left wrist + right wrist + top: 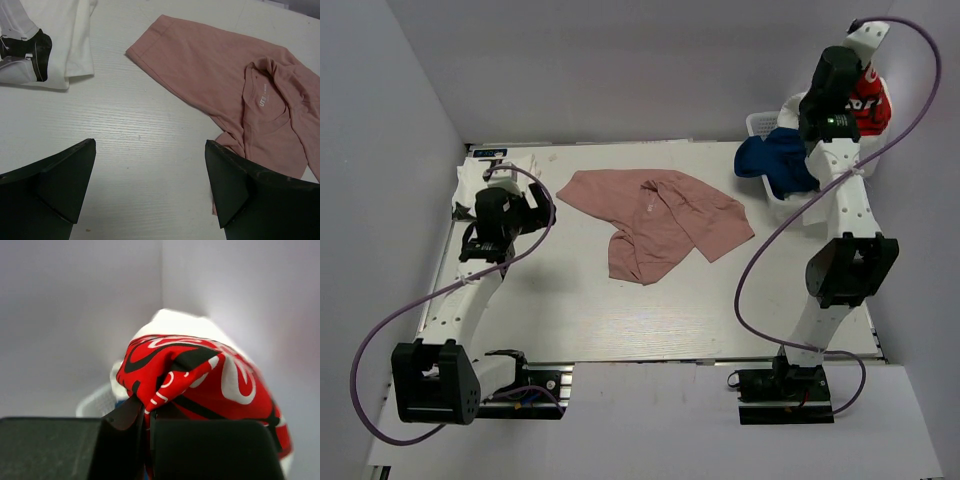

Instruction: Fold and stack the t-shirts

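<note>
A dusty-pink t-shirt (655,225) lies crumpled in the middle of the table; it also shows in the left wrist view (225,75). A folded white t-shirt (480,180) with a dark print lies at the far left (60,30). My left gripper (540,208) is open and empty over bare table between the two (150,185). My right gripper (855,100) is shut on the white t-shirt with red graphic (200,375) and holds it up over the basket (149,415). A navy t-shirt (775,165) hangs over the basket's left side.
The white slotted basket (758,124) stands at the far right corner of the table, its rim showing in the right wrist view (97,402). Grey walls close in the back and sides. The arm bases sit at the near edge.
</note>
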Available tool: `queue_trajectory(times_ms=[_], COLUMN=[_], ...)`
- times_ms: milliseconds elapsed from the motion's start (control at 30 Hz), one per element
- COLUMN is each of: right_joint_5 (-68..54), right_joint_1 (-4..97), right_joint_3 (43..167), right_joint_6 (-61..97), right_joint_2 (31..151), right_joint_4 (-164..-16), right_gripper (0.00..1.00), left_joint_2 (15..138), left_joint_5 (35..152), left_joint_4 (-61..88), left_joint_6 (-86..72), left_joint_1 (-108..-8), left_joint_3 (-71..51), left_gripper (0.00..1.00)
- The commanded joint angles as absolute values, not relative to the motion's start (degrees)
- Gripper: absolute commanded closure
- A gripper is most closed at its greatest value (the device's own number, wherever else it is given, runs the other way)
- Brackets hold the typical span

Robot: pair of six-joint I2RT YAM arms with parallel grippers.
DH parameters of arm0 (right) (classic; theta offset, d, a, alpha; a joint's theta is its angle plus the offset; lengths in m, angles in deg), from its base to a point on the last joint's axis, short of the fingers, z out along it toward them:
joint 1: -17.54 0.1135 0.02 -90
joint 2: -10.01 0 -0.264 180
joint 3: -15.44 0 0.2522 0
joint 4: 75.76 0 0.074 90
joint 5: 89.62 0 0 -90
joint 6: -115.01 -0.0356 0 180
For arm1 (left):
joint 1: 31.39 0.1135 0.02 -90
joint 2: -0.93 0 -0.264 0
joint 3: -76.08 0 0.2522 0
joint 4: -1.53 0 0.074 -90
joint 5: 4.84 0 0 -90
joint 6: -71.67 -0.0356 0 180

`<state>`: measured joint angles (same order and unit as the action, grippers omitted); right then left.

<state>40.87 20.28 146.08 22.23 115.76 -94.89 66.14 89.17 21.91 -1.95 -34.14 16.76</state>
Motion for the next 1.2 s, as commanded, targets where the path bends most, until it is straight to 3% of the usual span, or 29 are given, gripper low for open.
queue_trajectory(times_ms=[0,33,67,100,200,267,367,600,833,967,1033,1100,1133,1167], right_joint_5=[30.4,30.0,29.8,31.4,31.1,29.0,24.2,16.6,21.0,18.1,18.0,17.3,17.3,17.5], right_joint_1=[19.3,19.1,18.4,18.3,19.6,21.1,24.4,36.0,45.2,47.7,48.5,48.7,48.9,48.7], right_joint_3=[139.5,138.3,138.8,142.4,147.8,144.2,128.9,108.6,94.8,90.4,88.8,87.2,86.9,86.6], right_joint_6=[20.1,19.4,17.6,14.9,14.0,13.9,16.1,14.1,11.9,11.0,10.3,10.7,10.3,10.5], right_joint_2=[118.3,118.8,121.6,123.2,126.1,121.6,110.1,97.5,98.2,101.1,102.7,103.4,104.0,104.8], right_joint_4=[-94.0,-95.7,-98.4,-109.4,-116.4,-115.6,-108.1,-106.7,-108.8,-107.6,-106.9,-104.7,-103.3,-103.0], right_gripper=[1.0,1.0,0.71,0.1,0.1,0.1,0.1,0.1,0.1,0.1,0.1,0.1,0.1,0.1], left_joint_2=[66.8,66.8,67.5,68.3,70.4,72.2,77.6,98.6,119.6,125.9,127.9,130.7,131.5,132.1], left_joint_5=[88.6,87.9,87.9,87.9,87.9,87.9,87.9,88.1,81.0,78.8,76.6,75.5,75.0,75.0], left_joint_4=[23.0,23.6,23.6,24.2,24.2,25.0,26.8,32.4,43.8,45.5,46.1,47.5,48.2,48.2], left_joint_6=[-2.4,-2.4,-2.4,-2.4,-1.9,-1.4,-1.4,2.5,5.0,6.2,6.7,6.7,7.3,7.3], left_joint_1=[-34.2,-34.2,-34.2,-34.2,-34.2,-34.2,-34.2,-34.8,-37.8,-40.0,-40.5,-41.1,-41.1,-41.6], left_joint_3=[14.0,14.0,13.4,13.4,12.2,11.2,7.7,-8.3,-29.0,-34.6,-37.0,-38.6,-39.2,-39.8], left_gripper=[0.0,0.0,0.0,0.0,0.0,0.0,0.0,0.0,0.0,0.0,0.03,0.13,0.2,0.35])
